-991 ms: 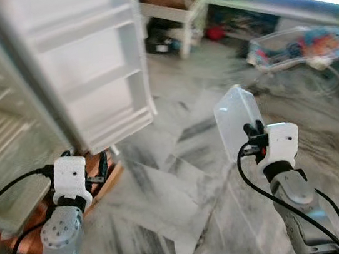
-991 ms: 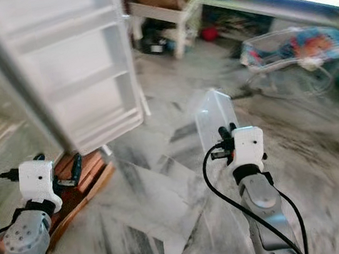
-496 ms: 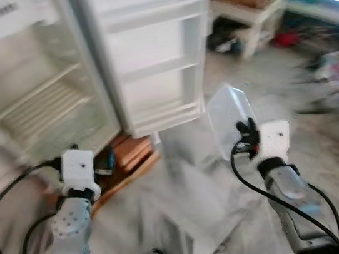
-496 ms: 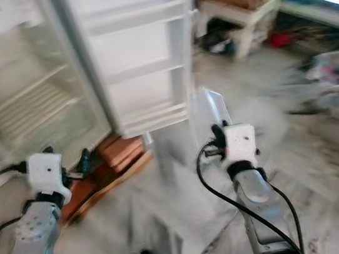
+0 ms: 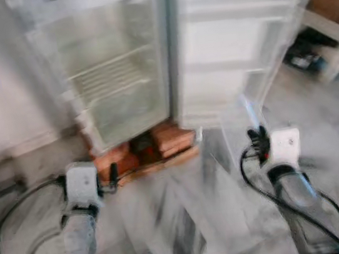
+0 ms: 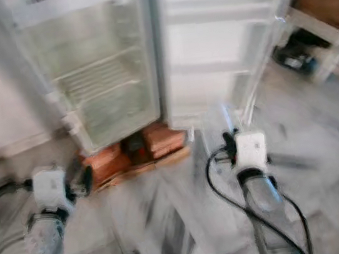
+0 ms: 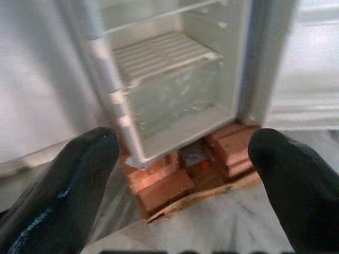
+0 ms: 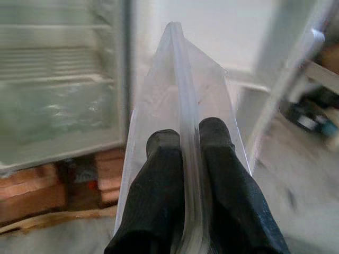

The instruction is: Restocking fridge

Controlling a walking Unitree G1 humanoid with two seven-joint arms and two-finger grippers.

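- Right claw: I am holding it in front of me at mid height, fingers pressing together on the rim of a clear plastic container. The container is standing edge-up above the claw, just ahead of the open fridge door.
- Left claw: I am holding it low on my left with the two black fingers spread wide apart and nothing between them. It is pointing at the bottom of the fridge.
- Fridge: standing open, white wire shelf showing inside with a clear drawer below it. Door is swinging out to my right, its moulded racks facing me.
- Fridge is sitting raised on a stack of red bricks over a flat wooden board.
- Floor is grey-veined marble.
- Head views are coming through motion-blurred, so I cannot tell finer detail inside the fridge.
- White shelving unit with dark clutter is sitting at far right.
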